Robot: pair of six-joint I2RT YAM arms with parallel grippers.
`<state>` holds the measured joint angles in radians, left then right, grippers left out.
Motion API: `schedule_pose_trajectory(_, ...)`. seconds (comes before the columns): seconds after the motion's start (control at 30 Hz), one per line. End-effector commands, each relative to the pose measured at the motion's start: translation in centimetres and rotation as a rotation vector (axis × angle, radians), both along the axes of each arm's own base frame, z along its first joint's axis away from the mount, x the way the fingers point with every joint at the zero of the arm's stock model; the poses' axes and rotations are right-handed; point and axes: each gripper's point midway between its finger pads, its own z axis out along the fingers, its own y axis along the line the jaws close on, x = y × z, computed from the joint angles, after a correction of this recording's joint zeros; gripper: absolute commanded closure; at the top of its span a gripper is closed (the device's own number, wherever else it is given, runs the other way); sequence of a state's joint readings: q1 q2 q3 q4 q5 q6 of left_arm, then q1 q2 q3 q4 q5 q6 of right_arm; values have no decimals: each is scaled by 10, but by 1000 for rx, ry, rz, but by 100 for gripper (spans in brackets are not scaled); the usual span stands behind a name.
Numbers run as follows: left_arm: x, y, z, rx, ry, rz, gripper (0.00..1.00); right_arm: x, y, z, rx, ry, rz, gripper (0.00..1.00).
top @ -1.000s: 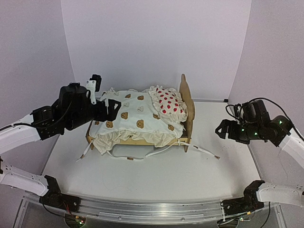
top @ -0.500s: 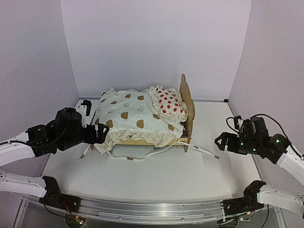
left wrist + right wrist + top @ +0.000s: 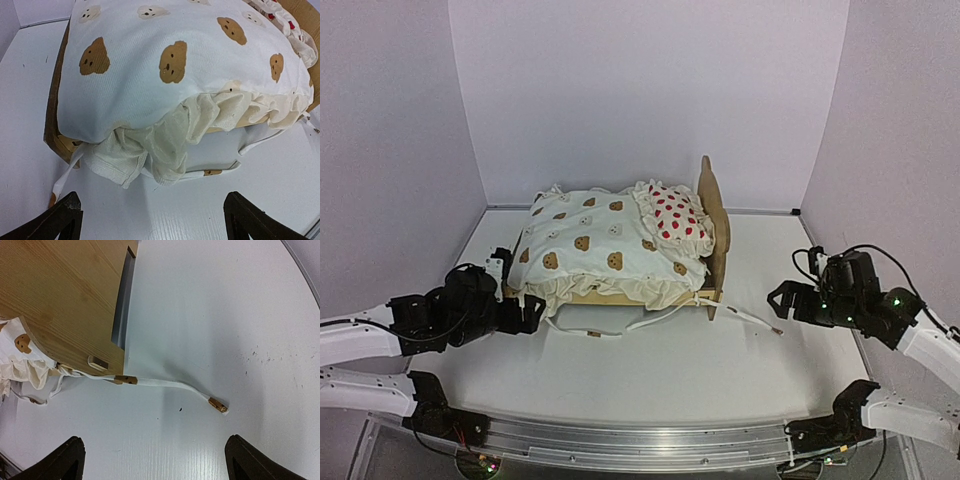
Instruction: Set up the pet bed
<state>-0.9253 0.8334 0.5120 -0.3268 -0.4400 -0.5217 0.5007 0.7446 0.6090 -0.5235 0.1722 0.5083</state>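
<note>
The pet bed stands mid-table, its plywood headboard at the right. A cream bear-print cushion covers it, ruffles hanging over the near rail. A white red-dotted pillow leans at the headboard. My left gripper hovers open just left of the bed's foot corner, nothing between its fingers. My right gripper hangs open over the table right of the headboard, apart from a loose tie.
Cushion ties trail on the white table in front of the bed, and one stretches right from the headboard leg. Lavender walls enclose the back and both sides. A metal rail runs along the near edge.
My left arm has dropped from the bed's foot end and drawn back toward the near left. My right arm has lowered and pulled back a little. Both grippers stayed open.
</note>
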Motion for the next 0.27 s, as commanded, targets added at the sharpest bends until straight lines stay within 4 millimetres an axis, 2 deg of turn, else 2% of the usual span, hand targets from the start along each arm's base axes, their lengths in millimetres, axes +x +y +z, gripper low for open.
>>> schedule_pose_trajectory(0.0, 7, -2, 19, -71, -69, 17, 1, 6, 7, 7, 16, -29, 18, 2)
schedule_pose_trajectory(0.23, 8, -6, 14, -54, -56, 5, 1, 8, 12, 6, 6, -20, 52, 2)
